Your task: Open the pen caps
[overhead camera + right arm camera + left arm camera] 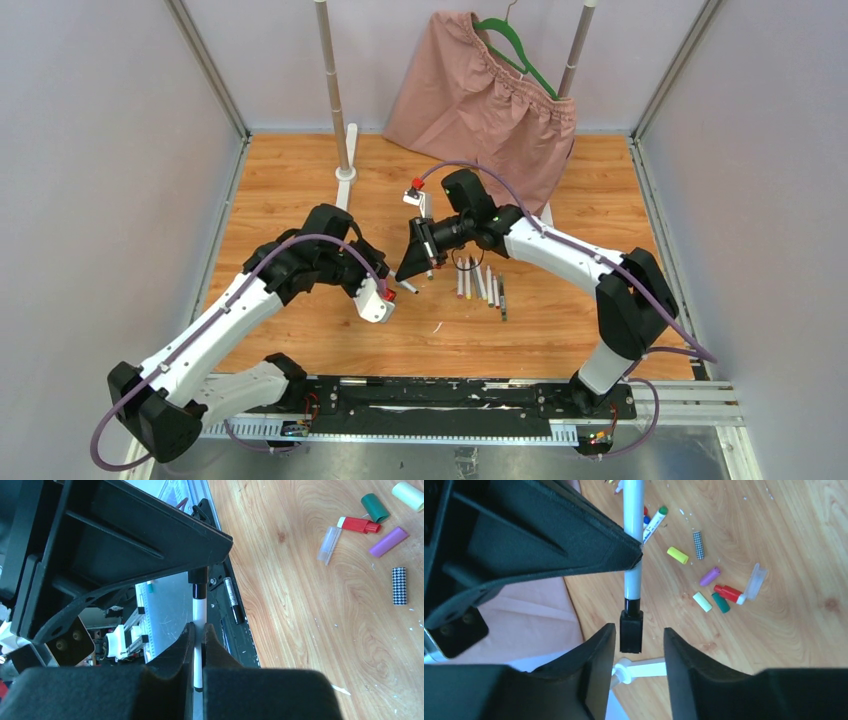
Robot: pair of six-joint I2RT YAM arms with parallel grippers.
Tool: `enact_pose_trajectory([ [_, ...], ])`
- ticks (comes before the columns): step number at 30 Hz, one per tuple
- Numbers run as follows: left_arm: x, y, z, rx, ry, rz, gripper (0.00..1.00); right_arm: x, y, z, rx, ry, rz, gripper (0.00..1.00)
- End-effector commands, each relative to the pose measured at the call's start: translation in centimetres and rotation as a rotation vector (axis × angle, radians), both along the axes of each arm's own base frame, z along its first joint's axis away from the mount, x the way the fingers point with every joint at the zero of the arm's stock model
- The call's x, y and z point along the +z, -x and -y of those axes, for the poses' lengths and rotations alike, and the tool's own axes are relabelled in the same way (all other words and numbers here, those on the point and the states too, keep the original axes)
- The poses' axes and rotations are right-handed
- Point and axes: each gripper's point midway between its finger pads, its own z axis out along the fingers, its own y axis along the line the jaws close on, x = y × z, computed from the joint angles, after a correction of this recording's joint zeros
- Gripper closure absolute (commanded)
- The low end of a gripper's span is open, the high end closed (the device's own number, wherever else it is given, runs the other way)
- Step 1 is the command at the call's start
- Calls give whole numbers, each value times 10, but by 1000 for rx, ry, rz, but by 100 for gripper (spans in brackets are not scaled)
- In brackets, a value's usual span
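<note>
My right gripper (198,626) is shut on the white barrel of a pen (198,611) and holds it above the table. The pen's black cap (631,631) points at my left gripper (639,631). That gripper is open, with the cap between its fingers and a gap on each side. In the top view the two grippers meet near the table's middle, the left (390,293) and the right (412,268). Several loose caps lie on the wood: yellow (677,555), purple (709,576), red (728,592), green (720,602), cream (702,601). A row of pens (480,284) lies to the right.
A pink skirt (480,100) on a green hanger (520,50) hangs from a rack with two poles (333,90) at the back. A checkered cap (697,545) and a clear cap (756,579) lie among the others. A black marker (233,600) lies on the base rail.
</note>
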Motion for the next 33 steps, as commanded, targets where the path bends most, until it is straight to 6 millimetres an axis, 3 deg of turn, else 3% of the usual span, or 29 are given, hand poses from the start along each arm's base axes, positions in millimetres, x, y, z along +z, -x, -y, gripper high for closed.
enact_pose_trajectory([
  [1, 3, -2, 2, -14, -20, 17, 61, 16, 6, -11, 40, -48, -24, 100],
  [9, 4, 4, 8, -27, -10, 6, 70, 15, 0, -18, 23, -58, -35, 100],
  [13, 7, 2, 8, -12, -14, 13, 88, 12, -1, -21, 17, -56, -44, 100],
  [15, 6, -1, 6, 1, -26, 16, 100, 10, -1, -21, 17, -53, -47, 88],
  [17, 4, -2, 4, 14, -37, 16, 100, 10, 1, -21, 16, -52, -48, 77],
  [19, 4, -3, 4, 22, -35, 11, 100, 10, 3, -21, 13, -54, -47, 72],
  [28, 10, -10, 5, 63, -29, 0, 100, 5, 9, -28, 23, -78, -72, 66],
  [30, 9, -11, 4, 70, -33, 0, 100, 3, 9, -28, 19, -75, -73, 67],
  [33, 7, -11, 2, 71, -43, 4, 100, 3, 9, -27, 12, -73, -68, 83],
])
